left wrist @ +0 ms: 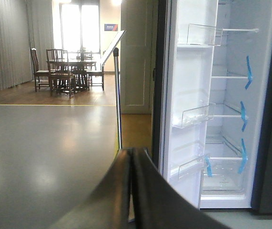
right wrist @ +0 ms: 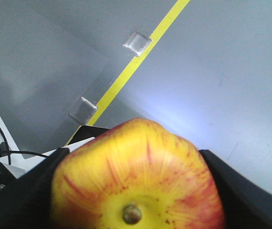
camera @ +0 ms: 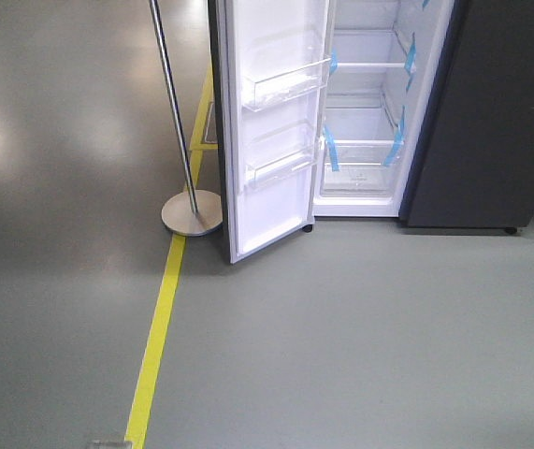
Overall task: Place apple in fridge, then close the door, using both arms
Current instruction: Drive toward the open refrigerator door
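A red and yellow apple [right wrist: 136, 176] fills the bottom of the right wrist view, stem end toward the camera, with my right gripper [right wrist: 133, 191] shut on it, one black finger on each side. The fridge [camera: 369, 112] stands open ahead, white inside, its shelves marked with blue tape. Its door [camera: 271, 122] is swung wide to the left and carries clear bins. In the left wrist view the fridge [left wrist: 226, 119] and door [left wrist: 188, 109] lie to the right, and my left gripper [left wrist: 132, 155] is shut, fingers pressed together with nothing between them. Neither arm shows in the front view.
A silver pole on a round base [camera: 192, 211] stands just left of the door. A yellow floor line [camera: 159, 327] runs toward me from it. A dark cabinet side [camera: 500, 112] flanks the fridge on the right. Table and chairs [left wrist: 69, 71] stand far off.
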Available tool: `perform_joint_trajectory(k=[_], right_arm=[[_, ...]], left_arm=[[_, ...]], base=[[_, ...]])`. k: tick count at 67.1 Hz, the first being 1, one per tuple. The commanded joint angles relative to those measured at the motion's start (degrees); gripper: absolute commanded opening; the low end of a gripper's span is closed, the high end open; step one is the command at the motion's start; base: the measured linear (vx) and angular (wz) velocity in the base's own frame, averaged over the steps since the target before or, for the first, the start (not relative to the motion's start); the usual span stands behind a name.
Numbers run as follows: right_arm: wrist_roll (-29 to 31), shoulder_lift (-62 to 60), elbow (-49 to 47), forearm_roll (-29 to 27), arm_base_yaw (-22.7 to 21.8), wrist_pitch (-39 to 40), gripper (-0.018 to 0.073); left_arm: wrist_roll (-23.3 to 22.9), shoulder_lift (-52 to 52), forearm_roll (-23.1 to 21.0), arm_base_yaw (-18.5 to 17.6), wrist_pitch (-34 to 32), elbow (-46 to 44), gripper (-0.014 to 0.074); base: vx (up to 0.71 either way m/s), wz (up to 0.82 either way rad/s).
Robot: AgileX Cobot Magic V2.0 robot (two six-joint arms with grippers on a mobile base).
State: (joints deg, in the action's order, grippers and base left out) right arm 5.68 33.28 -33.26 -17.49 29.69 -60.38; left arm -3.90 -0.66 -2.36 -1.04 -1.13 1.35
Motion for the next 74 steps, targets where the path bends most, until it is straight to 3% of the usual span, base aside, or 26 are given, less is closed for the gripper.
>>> perform_joint_trajectory(k=[1,74], right_arm=[[0.4,0.1,-1.6,-1.1,0.2,2.5,0.0185],[0.4,0.1,-1.6,-1.1,0.2,2.5,0.0185]], left_arm=[[-0.2,-0.9,-0.5,-0.1,-4.2,-1.0,-0.0006],[-0.2,-0.9,-0.5,-0.1,-4.2,-1.0,-0.0006]], base=[[0.3,-0.03],[0.27,-0.02]])
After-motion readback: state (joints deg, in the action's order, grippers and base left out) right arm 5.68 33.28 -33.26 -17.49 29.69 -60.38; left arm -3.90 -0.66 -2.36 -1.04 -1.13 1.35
